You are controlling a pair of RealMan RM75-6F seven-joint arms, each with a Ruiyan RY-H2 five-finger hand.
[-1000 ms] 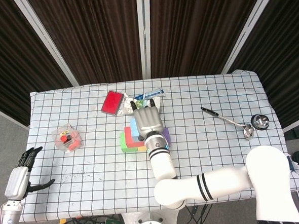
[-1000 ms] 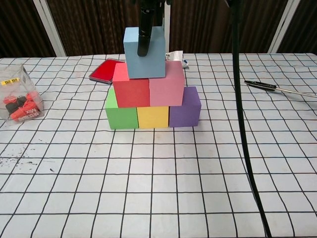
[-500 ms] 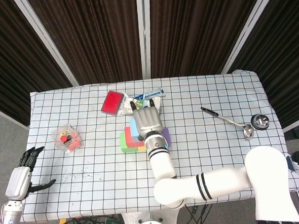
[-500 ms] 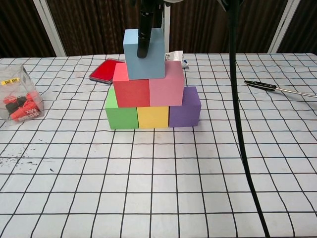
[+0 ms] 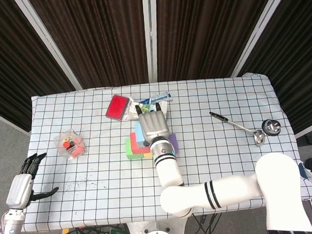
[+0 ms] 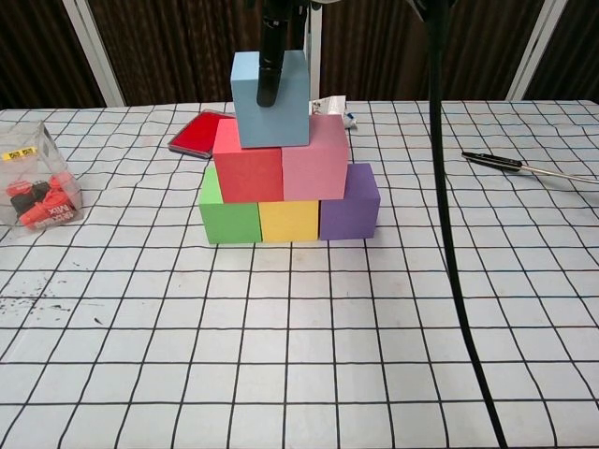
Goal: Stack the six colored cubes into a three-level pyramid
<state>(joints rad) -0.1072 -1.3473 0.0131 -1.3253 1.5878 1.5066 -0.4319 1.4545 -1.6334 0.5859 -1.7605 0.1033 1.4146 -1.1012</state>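
Observation:
The cubes stand as a pyramid at mid-table. In the chest view green (image 6: 227, 217), yellow (image 6: 288, 221) and purple (image 6: 348, 210) cubes form the bottom row, with red (image 6: 248, 173) and pink (image 6: 315, 168) cubes on them. On top sits the light blue cube (image 6: 292, 103), sitting a little toward the red side. My right hand (image 5: 154, 126) covers the stack from above and grips the blue cube (image 5: 138, 132); one dark finger (image 6: 271, 65) runs down its front face. My left hand (image 5: 20, 186) hangs open off the table's near left corner.
A red flat case (image 6: 197, 133) lies behind the stack, with small packets (image 5: 155, 99) beside it. A clear box of small parts (image 6: 33, 187) sits at the left. A ladle (image 5: 241, 126) and metal cup (image 5: 271, 127) lie at the right. A dark cable (image 6: 449, 234) hangs in front.
The blue cube and the finger on it have shifted very slightly left and up. The left hand has not moved.

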